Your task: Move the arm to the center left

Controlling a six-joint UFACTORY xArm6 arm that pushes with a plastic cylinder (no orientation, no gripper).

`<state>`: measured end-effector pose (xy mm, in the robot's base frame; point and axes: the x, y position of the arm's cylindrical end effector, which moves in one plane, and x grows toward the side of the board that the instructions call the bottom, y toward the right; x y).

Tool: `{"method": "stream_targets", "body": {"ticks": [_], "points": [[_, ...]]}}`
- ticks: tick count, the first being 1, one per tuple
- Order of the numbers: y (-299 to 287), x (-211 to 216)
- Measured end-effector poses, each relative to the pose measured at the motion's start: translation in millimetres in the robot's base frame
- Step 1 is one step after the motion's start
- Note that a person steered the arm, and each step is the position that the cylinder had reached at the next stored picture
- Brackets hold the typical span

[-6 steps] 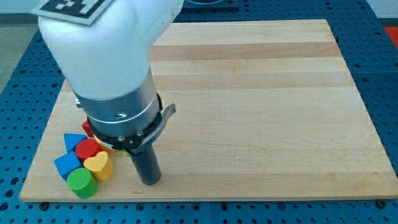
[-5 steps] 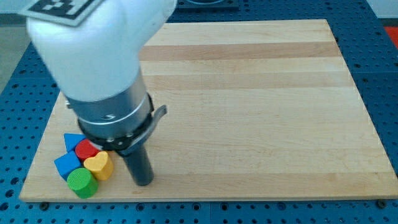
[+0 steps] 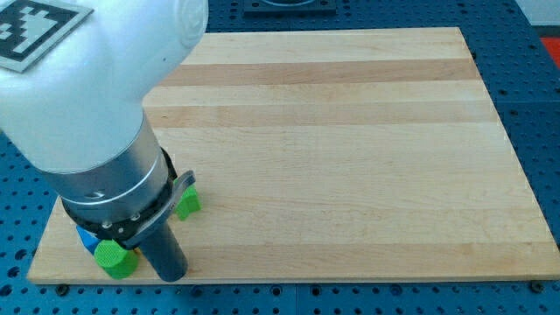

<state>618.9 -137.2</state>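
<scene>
My dark rod comes down from the large white and grey arm body at the view's lower left. My tip (image 3: 170,275) rests on the wooden board (image 3: 350,131) near its bottom edge. A green cylinder block (image 3: 115,259) lies just left of the tip, close to it. A bit of a blue block (image 3: 87,239) shows above the cylinder, mostly hidden by the arm. Another green block (image 3: 187,202) peeks out to the upper right of the rod; its shape is not clear. The arm hides any other blocks.
The board's left and bottom edges lie close to the tip. Blue perforated table surface (image 3: 538,105) surrounds the board.
The arm and tip have moved toward the view's left and slightly down. It now covers the red and yellow blocks seen earlier, and a green block has come into sight right of the rod.
</scene>
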Motion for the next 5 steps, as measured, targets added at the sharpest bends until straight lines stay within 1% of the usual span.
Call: {"method": "stream_targets", "body": {"ticks": [1, 2, 3, 4, 5], "points": [[6.1, -2.8], [69.2, -21.4], [140.2, -105.1], [106.9, -227.8], [17.9, -266.4]]}}
